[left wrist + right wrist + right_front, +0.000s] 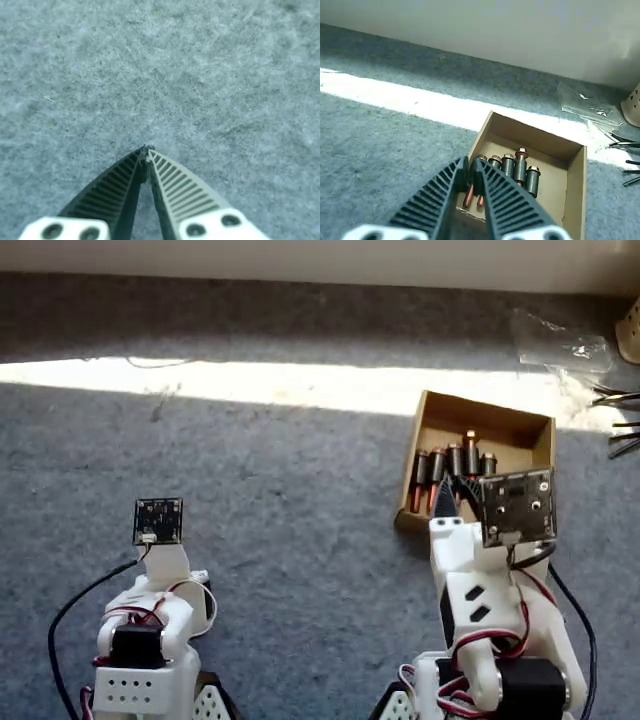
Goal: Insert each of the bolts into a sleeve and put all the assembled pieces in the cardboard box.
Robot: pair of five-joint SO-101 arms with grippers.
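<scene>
Daylight scene, no lamp glare. Hard sunlit strip (250, 382) runs across far part of worktop (300, 560), burnt out to near white. Remaining worktop in soft, even shade, dim but readable. Cardboard box (437, 412) at strip's near edge, inside shaded. Clear plastic bag (565, 340) gives small glints. Flat light, no hard shadow under left hand (145, 151). Right hand (470, 165) pale against shaded worktop.

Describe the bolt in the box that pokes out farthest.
Start at the cardboard box on the grey carpet. Five sleeved bolts lie side by side inside. The fourth bolt from the high view's left reaches nearest the far wall.
</scene>
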